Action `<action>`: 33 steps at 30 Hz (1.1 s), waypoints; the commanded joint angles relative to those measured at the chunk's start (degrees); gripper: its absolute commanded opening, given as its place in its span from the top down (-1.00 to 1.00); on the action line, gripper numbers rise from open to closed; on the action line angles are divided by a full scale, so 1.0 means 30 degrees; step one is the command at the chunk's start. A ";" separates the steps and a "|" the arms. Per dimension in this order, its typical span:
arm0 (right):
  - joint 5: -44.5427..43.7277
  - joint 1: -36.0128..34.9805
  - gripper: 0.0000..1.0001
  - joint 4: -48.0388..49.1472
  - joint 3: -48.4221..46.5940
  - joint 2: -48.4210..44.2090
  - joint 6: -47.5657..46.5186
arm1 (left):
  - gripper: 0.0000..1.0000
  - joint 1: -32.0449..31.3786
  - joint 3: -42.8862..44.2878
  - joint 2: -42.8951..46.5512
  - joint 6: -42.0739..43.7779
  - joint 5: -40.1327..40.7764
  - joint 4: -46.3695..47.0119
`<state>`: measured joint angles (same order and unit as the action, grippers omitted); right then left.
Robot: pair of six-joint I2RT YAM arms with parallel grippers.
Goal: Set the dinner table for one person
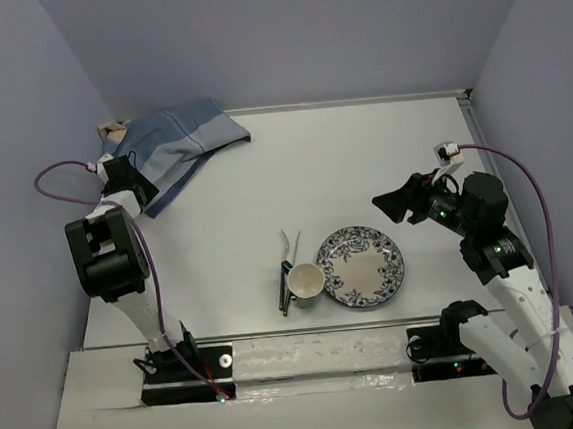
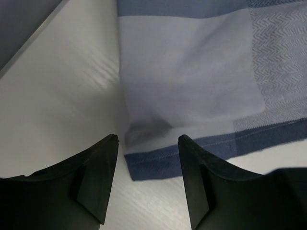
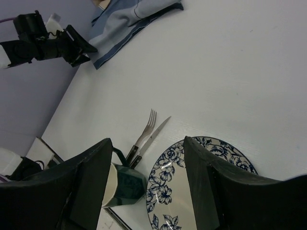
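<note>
Spreading across almost the whole overhead view, the dinner table (image 1: 361,148) is a plain white rectangular top, with the two arm bases at its near edge. Near the middle of that near edge lies a blue-and-white floral plate (image 1: 361,266). Just to its left stands an upright mug (image 1: 306,284), dark green outside and white inside, close against the plate's rim. A fork (image 1: 285,243) and a knife (image 1: 295,244) lie side by side on the far-left side of the mug, tips pointing towards the far edge; their dark handles run in beside the mug, and whether they touch it I cannot tell.

In the far left corner a blue-and-tan striped cloth placemat (image 1: 175,144) lies rumpled and folded over itself, well apart from the plate. The left gripper (image 1: 135,186) hangs over the placemat's near hem, its jaws spread wide with the dark blue hem showing between them in the wrist view; contact with the cloth cannot be told. The right gripper (image 1: 394,203) is raised above the table near the right edge, beyond the plate, jaws wide apart and holding nothing.
</note>
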<state>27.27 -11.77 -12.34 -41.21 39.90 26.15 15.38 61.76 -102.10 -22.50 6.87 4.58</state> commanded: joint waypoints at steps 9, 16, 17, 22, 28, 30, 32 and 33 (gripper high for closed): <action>0.0491 -0.0090 -0.32 0.1271 -0.0120 0.0381 0.0013 | 1.00 0.0119 0.2033 -0.3143 -0.0818 -0.3284 0.1752; -0.0005 -0.0090 -0.31 0.2472 -0.0325 0.2137 0.0220 | 1.00 -0.4794 0.0450 -0.1211 -0.3716 -0.6562 0.5062; -0.0239 -0.0090 -0.31 0.2472 -0.0441 0.2430 0.0131 | 1.00 -0.5818 0.0479 -0.1122 -0.4039 -0.6743 0.5384; -0.1703 -0.0266 -0.31 0.2385 -0.1377 0.4507 -0.0483 | 1.00 -1.1001 0.1880 -0.1646 -0.6238 -0.7739 0.7613; -0.3141 -0.0266 -0.34 0.2443 -0.2024 0.6678 -0.0894 | -0.03 -1.4029 0.4551 -0.3406 -0.6122 -0.8590 0.7644; -0.3811 -0.0266 -0.36 0.2472 -0.2258 0.7437 -0.1012 | -0.54 -1.4207 0.4203 -0.3028 -0.5889 -0.8387 0.7557; -0.4282 -0.0266 -0.37 0.2618 -0.2579 0.7967 -0.1070 | -0.68 -1.4207 0.3036 -0.1688 -0.5249 -0.7657 0.7527; -0.4458 -0.0266 -0.37 0.2648 -0.2726 0.8608 -0.1071 | -0.68 -1.4207 0.2564 -0.1069 -0.4896 -0.7160 0.7439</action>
<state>18.28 -12.10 -8.32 -45.36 62.48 24.58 -28.93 73.36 -111.98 -39.64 -17.76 25.82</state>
